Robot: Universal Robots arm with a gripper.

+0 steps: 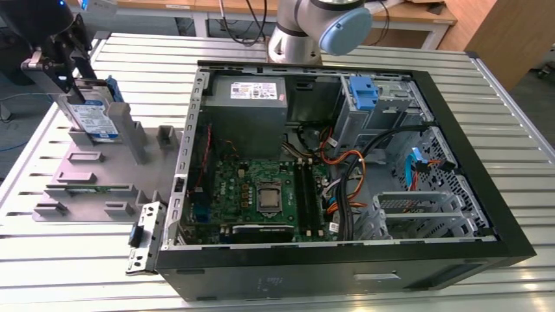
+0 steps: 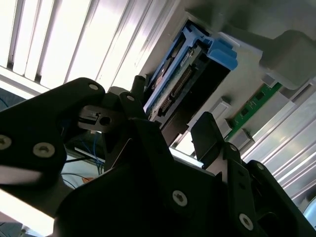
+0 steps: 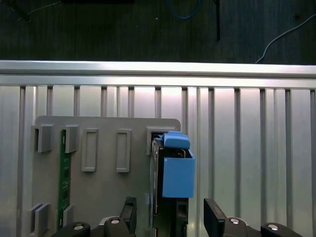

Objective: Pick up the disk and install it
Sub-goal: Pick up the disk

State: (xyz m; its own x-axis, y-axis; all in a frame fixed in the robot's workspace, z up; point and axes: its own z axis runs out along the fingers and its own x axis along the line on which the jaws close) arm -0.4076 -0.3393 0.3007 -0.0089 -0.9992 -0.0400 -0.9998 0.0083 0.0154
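Slatted aluminium table (image 1: 511, 123), grey parts holder (image 1: 130, 172) on it, open computer case (image 1: 347, 273) alongside

The disk (image 1: 93, 120) has a white-and-blue label and blue rails, the rack (image 3: 98, 190) is grey, the hand (image 3: 170, 211) black.

— What sort of place is this?
— A robotics lab or workshop. A robot arm (image 1: 303, 32) stands on a slatted aluminium table (image 1: 147, 52), an opened PC case (image 1: 347, 266) lies there, and wooden benches (image 1: 416, 14) stand behind.
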